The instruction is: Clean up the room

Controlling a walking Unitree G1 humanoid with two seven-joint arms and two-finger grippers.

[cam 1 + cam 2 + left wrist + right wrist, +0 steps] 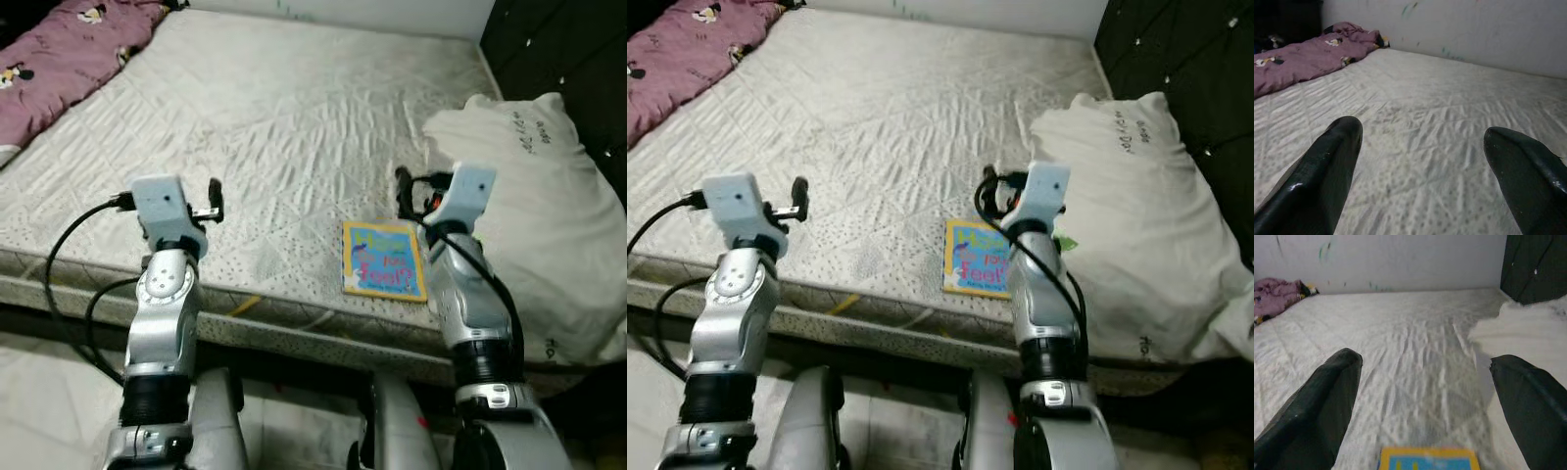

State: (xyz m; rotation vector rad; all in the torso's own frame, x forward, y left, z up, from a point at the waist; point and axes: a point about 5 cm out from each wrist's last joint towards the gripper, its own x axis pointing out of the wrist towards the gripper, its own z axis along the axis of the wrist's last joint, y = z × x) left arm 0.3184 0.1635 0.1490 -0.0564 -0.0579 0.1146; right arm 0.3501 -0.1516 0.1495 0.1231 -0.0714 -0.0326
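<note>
A thin book (384, 259) with a yellow border and blue cover lies flat on the white quilted mattress (284, 117), near its front edge. My right gripper (415, 192) hovers well above and behind the book's far end, open; in the right wrist view its fingers (1327, 401) spread wide with the book (1427, 459) low between them. My left gripper (210, 202) is held over the bare mattress further left, also open, its fingers (1322, 171) apart with nothing between them. A crumpled purple blanket (69, 49) lies at the bed's far left corner.
A large white pillow (534, 215) rests on the bed's right side, close beside my right arm. A dark padded headboard stands behind it. The mattress front edge (294, 318) runs just before my body, with pale floor (39, 392) below.
</note>
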